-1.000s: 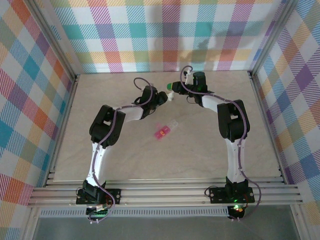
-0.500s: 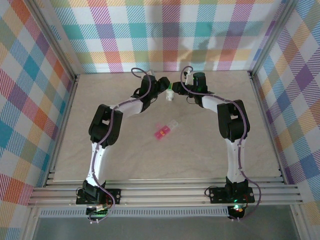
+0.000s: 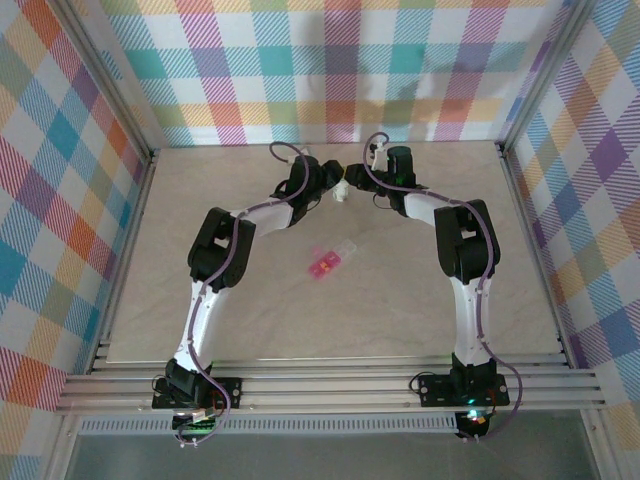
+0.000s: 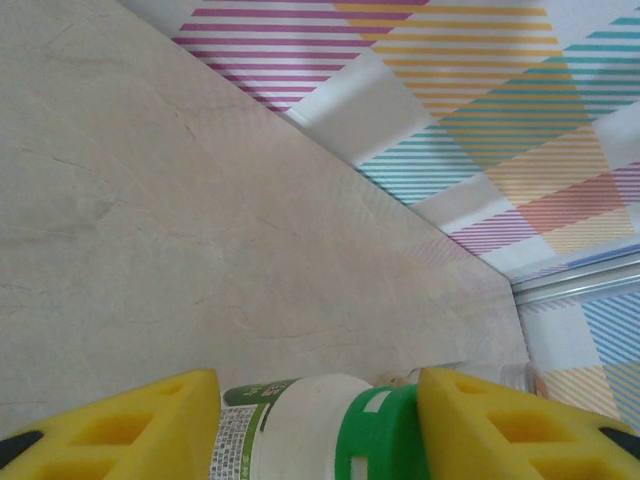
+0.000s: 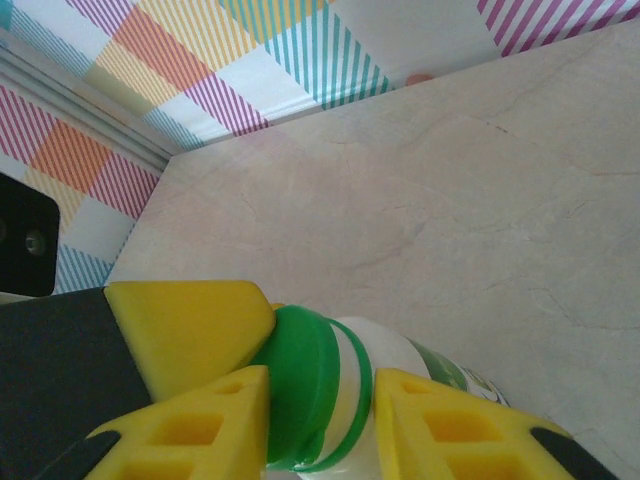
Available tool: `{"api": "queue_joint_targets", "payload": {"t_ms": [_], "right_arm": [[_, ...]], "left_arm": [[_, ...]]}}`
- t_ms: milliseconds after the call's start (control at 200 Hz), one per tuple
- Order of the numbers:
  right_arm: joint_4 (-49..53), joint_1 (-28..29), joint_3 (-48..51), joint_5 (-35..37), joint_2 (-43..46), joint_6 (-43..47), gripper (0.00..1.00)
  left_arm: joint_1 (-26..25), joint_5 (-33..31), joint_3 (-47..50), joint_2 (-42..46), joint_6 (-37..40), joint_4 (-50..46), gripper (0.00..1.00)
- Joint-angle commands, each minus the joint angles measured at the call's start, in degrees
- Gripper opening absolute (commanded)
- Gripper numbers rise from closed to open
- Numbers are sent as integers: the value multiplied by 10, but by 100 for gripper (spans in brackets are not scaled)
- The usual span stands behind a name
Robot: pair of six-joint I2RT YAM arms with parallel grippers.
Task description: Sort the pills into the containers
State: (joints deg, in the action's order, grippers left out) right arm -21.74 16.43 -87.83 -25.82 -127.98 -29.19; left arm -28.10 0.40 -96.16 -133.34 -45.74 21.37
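The white bottle (image 3: 341, 191) with a green cap (image 5: 300, 390) hangs between both grippers above the far middle of the table. My left gripper (image 4: 318, 425) is part open and closing around its cap end, one pad beside its body and the other by the cap (image 4: 385, 435). My right gripper (image 5: 320, 425) is closed across the cap and shoulder of the bottle (image 5: 410, 365). A left fingertip (image 5: 190, 325) is at the cap's top. The pink pill box (image 3: 325, 262) lies mid-table, apart from both arms. Pills are too small to make out.
Plaid walls (image 3: 330, 70) enclose the beige table (image 3: 250, 320) on three sides, with the back wall close behind the grippers. Metal rails (image 3: 330, 385) run along the near edge by the arm bases.
The left gripper has moved up and toward the back wall and is closing around the bottle, which now lies between both. The right gripper's jaws have narrowed. The pill box has not moved.
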Motion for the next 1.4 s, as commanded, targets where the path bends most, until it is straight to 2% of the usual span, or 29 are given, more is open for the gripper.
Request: {"api": "queue_joint_targets", "payload": {"t_ms": [0, 325, 530, 855, 990, 1175, 1395], "right_arm": [[73, 2, 29, 3, -25, -18, 29], [87, -2, 59, 21, -26, -81, 25], [124, -1, 56, 28, -34, -107, 30], [198, 0, 28, 58, -50, -129, 25], [212, 0, 36, 78, -46, -140, 23], [233, 1, 16, 62, -66, -148, 21], [212, -4, 30, 87, -17, -137, 25]], "left_arm": [[-21, -19, 19, -20, 3, -30, 53], [-36, 7, 122, -20, -49, 53, 51], [-44, 7, 136, -24, -42, 38, 49], [-49, 9, 141, -52, -55, 13, 39], [-50, 8, 154, -52, -60, 13, 39], [-50, 10, 143, -52, -56, -18, 37], [-45, 22, 101, -39, -36, -53, 38]]}}
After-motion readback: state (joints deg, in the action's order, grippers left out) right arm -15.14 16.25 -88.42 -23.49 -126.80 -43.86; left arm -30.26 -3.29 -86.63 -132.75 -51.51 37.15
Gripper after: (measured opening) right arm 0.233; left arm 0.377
